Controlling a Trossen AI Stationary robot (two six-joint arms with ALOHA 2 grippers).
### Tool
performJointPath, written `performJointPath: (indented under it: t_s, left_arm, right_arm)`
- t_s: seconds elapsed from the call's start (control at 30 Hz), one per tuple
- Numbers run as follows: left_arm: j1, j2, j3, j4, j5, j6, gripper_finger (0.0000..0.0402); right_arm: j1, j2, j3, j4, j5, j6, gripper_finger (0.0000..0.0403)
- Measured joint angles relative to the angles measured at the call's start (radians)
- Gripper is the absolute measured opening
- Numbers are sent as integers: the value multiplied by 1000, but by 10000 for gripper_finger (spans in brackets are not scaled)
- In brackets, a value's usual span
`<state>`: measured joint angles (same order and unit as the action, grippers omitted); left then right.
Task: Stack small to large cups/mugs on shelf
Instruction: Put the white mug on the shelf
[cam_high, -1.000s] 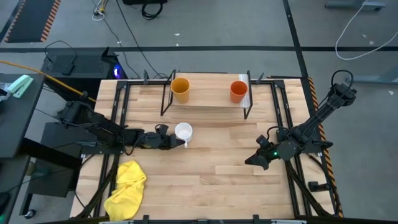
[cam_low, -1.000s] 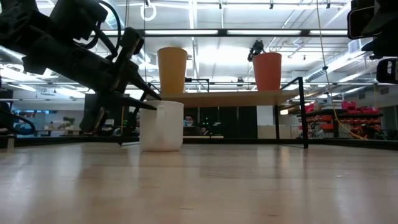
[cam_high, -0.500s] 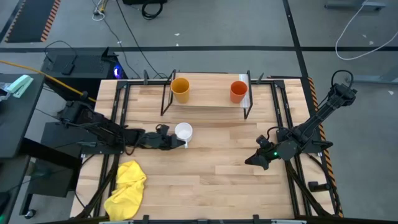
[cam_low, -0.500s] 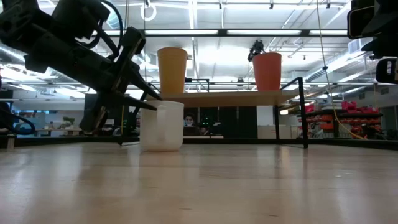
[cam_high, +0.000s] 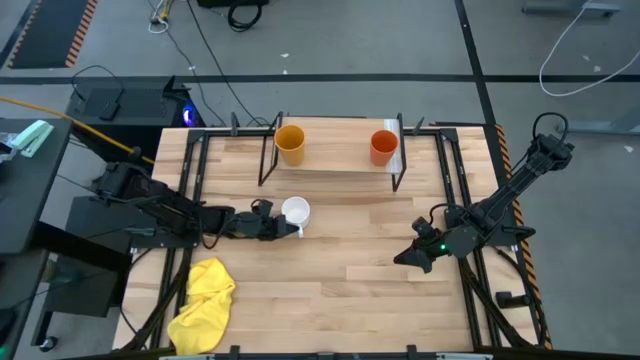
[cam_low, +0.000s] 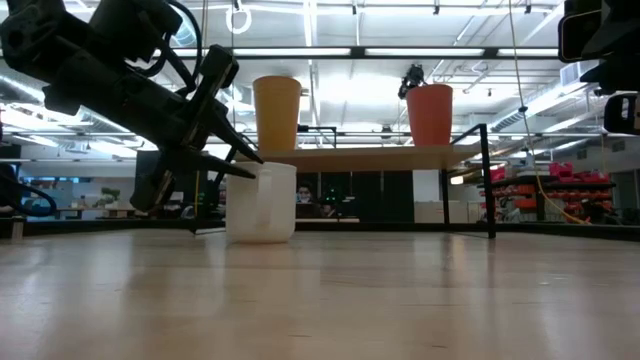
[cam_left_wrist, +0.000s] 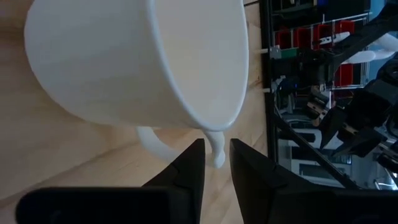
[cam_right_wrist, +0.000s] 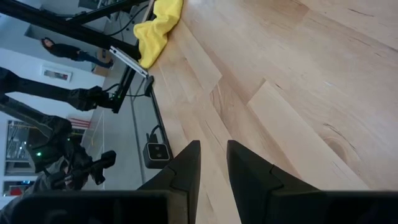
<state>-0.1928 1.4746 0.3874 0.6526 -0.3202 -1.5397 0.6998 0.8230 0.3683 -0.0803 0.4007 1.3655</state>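
two cups (cam_high: 290, 143) on shelf (cam_high: 335, 152), mug (cam_high: 294, 212) before

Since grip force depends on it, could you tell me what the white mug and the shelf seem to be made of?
The white mug looks like glazed ceramic or hard plastic: smooth, opaque, with a moulded handle; which one is unclear. The shelf appears to be a light wood board with visible grain, on thin black legs that look like metal.

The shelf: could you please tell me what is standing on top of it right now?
On the shelf stand a yellow-orange cup and a red-orange cup. The white mug is on the table, at the left gripper.
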Motion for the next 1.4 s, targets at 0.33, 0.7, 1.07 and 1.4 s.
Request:
performJointPath:
  t_s: [0.33,0.7,1.07,1.4]
  left_arm:
    - [-13,0,0,1,3,-15,88]
    - [-30,0,0,2,3,-9,74]
    - [-57,0,0,1,-23,-9,73]
    - [-111,0,0,-6,-122,-45,68]
  right_arm:
    - [-53,1,0,13,6,27,87]
    - [-306,110,0,118,-200,5,87]
    - [-568,511,4,579,-437,-57,87]
    - [-668,746,257,534,-484,-193,84]
